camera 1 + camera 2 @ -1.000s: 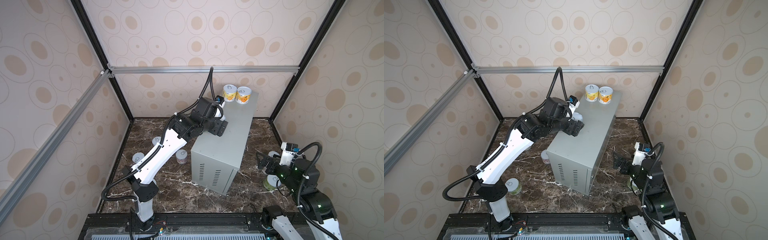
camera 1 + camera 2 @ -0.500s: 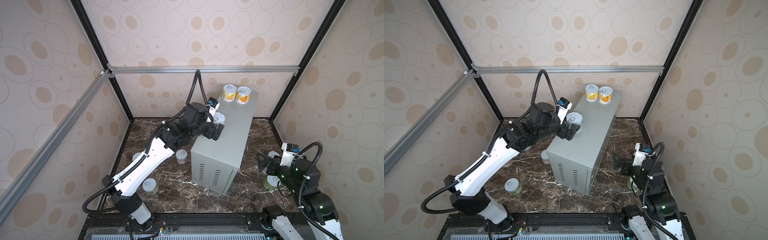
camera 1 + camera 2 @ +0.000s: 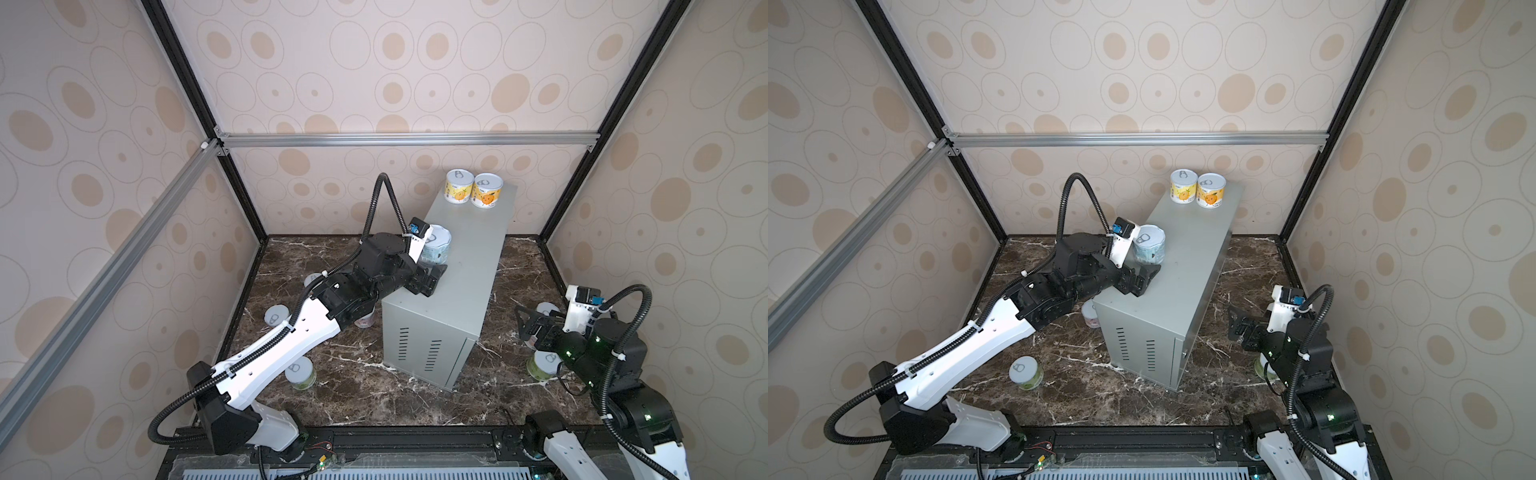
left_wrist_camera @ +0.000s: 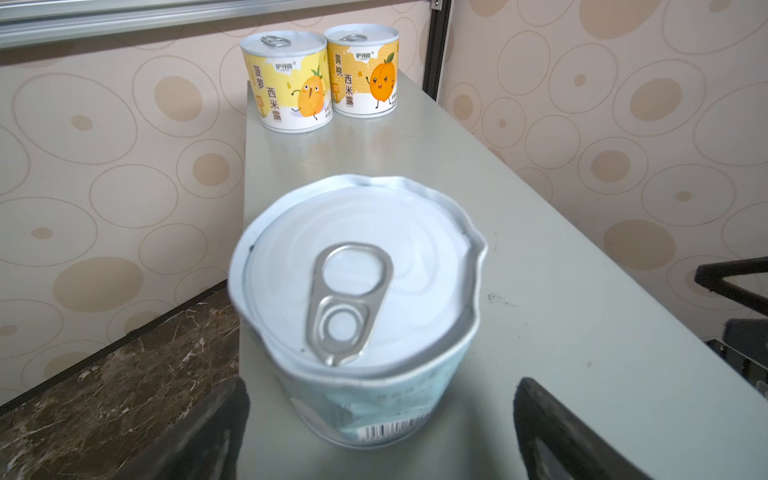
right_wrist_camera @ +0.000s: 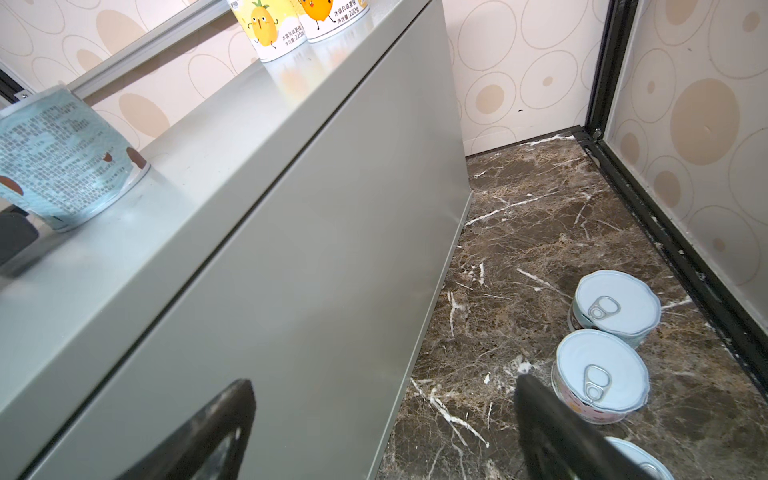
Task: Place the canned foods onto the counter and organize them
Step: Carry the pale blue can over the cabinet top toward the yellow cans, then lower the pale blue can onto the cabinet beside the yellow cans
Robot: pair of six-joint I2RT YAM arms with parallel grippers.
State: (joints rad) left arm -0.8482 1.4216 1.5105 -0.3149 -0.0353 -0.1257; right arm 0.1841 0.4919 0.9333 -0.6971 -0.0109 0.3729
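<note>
A blue can (image 3: 437, 248) stands upright at the counter's (image 3: 471, 270) left edge, midway along; two yellow cans (image 3: 459, 188) sit at the counter's far end. The left gripper (image 4: 382, 386) has its jaws wide apart either side of the blue can, unclamped. The right gripper (image 5: 384, 384), jaws apart and empty, hangs beside the counter's right wall.

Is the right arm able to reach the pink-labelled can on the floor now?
Probably yes: the right gripper is open, and the pink-labelled can stands upright well below it and to its right with nothing between. The neighbouring can close beside it may crowd the grip.
</note>
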